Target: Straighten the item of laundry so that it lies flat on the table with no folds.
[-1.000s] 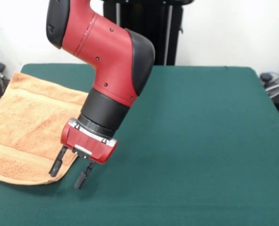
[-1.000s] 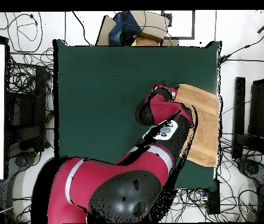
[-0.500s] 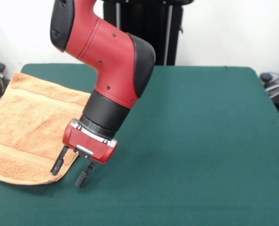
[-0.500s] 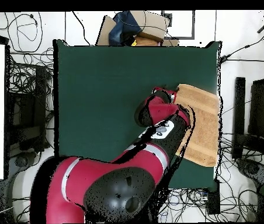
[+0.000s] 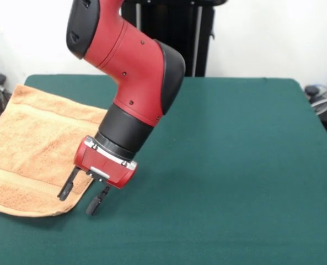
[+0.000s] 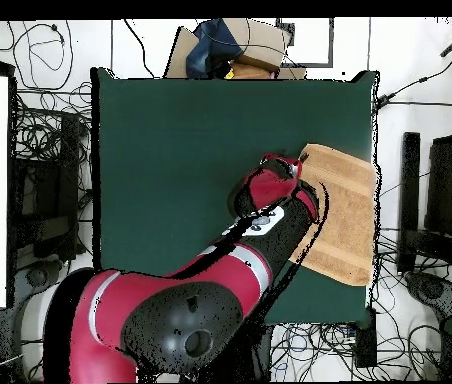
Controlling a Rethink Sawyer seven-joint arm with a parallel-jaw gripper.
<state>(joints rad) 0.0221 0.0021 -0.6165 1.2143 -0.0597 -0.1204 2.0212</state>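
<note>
- Hand (image 5: pixel 80 199) tilted, fingers spread apart, gripping nothing, hovering over towel's (image 5: pixel 33 152) near-right corner.
- Towel spread at left edge of table (image 5: pixel 235 165).

The arm (image 6: pixel 270 225) hides part of the towel (image 6: pixel 345 215).

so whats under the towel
Only the green table shows around the towel. The towel lies at the table's edge; anything beneath it is covered. The gripper hangs with fingers open at its near corner, holding nothing.
</note>
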